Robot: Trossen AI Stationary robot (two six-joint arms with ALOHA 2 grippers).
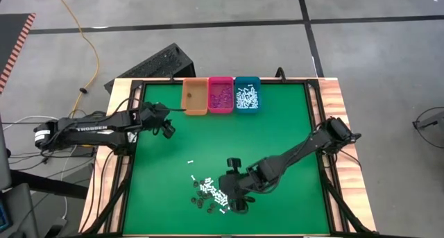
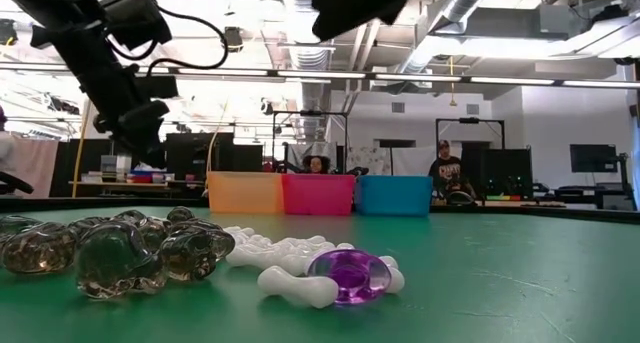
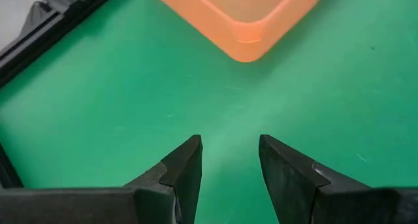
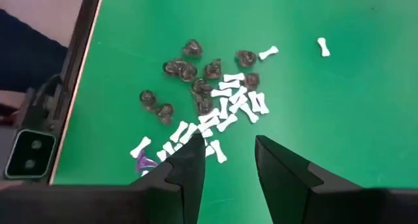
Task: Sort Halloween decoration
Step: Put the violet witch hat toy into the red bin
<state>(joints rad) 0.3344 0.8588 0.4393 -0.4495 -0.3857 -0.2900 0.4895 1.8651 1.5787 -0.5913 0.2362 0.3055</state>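
sorting looked partly done: pink bin and teal bin already had pieces, orange bin nearly bare. a pile sat near the front edge. right gripper hovered over it, open and empty; left gripper waited by the orange bin, also open, nothing held.

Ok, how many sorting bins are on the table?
3, side by side along the far edge of the table: orange bin at the left, pink bin in the middle, teal bin at the right. None seems hidden.
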